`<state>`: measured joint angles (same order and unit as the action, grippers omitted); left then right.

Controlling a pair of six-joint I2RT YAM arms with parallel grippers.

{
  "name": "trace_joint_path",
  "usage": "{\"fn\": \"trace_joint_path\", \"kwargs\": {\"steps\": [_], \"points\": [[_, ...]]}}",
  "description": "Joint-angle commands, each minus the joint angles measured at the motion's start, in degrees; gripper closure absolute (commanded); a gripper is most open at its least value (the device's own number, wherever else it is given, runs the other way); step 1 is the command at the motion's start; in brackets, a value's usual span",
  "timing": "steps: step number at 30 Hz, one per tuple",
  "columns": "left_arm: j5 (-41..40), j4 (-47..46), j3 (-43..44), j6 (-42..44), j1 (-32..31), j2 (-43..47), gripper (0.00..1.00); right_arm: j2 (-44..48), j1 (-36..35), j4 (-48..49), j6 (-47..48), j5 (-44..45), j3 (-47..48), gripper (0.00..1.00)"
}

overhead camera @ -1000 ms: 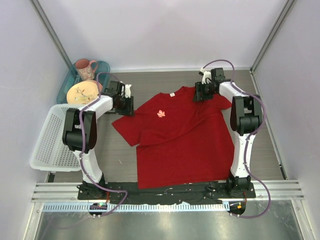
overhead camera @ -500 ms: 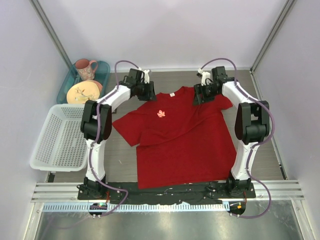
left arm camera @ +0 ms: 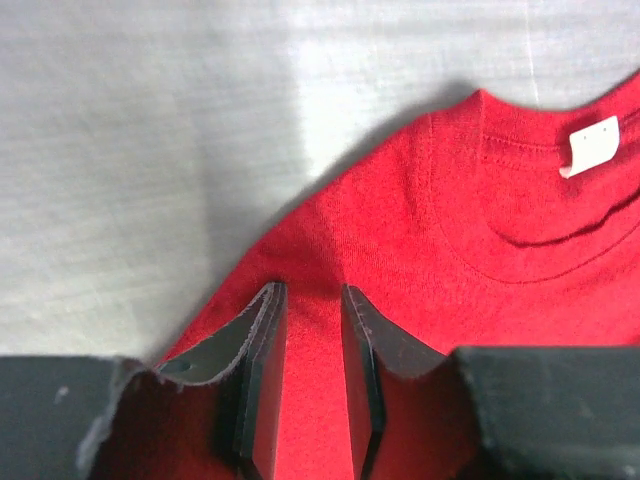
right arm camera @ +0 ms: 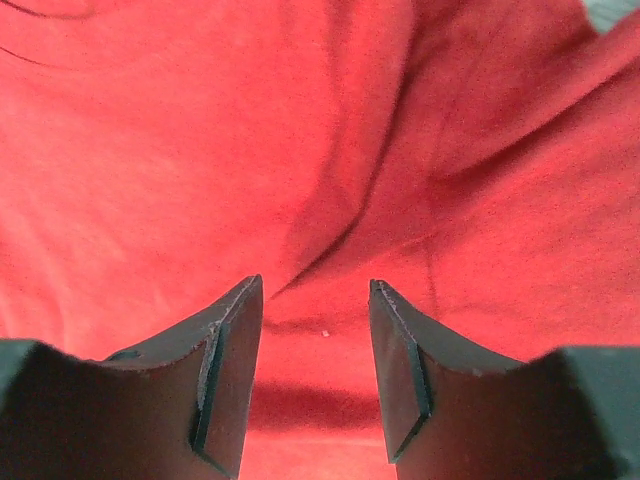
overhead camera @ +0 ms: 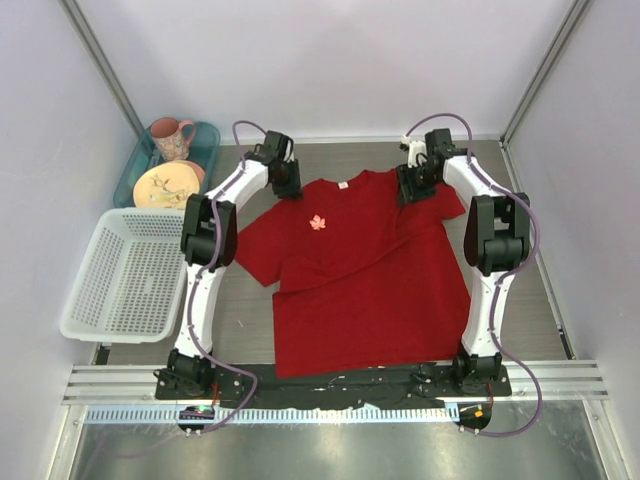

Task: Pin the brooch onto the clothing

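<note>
The red T-shirt (overhead camera: pixel 360 270) lies spread flat on the table, its white neck label (overhead camera: pixel 344 187) at the far side. The pale pink leaf brooch (overhead camera: pixel 318 223) sits on the chest, left of the middle. My left gripper (overhead camera: pixel 287 186) is down on the shirt's left shoulder; in the left wrist view (left arm camera: pixel 310 290) its jaws stand a narrow gap apart with flat red cloth between them, and the label (left arm camera: pixel 590 145) lies to the right. My right gripper (overhead camera: pixel 412 189) is over the right shoulder, open with wrinkled red cloth below (right arm camera: pixel 315 285). The brooch shows in neither wrist view.
A white mesh basket (overhead camera: pixel 120 280) stands at the left edge. Behind it a teal tray (overhead camera: pixel 208 135) holds a pink mug (overhead camera: pixel 172 136) and a patterned plate (overhead camera: pixel 163 186). Enclosure walls close in the back and both sides.
My left arm has moved a short way in from the left sleeve to the shirt's left shoulder. My right gripper shifted slightly on the right shoulder. The shirt and brooch moved a little up-left.
</note>
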<state>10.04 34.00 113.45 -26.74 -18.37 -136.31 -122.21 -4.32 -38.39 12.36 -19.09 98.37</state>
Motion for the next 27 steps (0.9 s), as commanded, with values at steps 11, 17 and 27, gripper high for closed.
{"fn": "trace_joint_path", "kwargs": {"steps": [11,17,27], "points": [[11.32,-3.5,23.48,11.09,6.94,-12.85,0.58,-14.35,3.09,2.26,1.7,6.43,21.68,0.5],[12.27,-2.62,16.5,11.01,7.03,-4.59,0.56,-16.13,3.17,5.25,3.28,9.77,21.96,0.54],[11.06,2.74,-5.23,12.06,7.12,7.99,0.56,-15.16,5.18,9.38,3.46,15.92,16.42,0.59]]}}
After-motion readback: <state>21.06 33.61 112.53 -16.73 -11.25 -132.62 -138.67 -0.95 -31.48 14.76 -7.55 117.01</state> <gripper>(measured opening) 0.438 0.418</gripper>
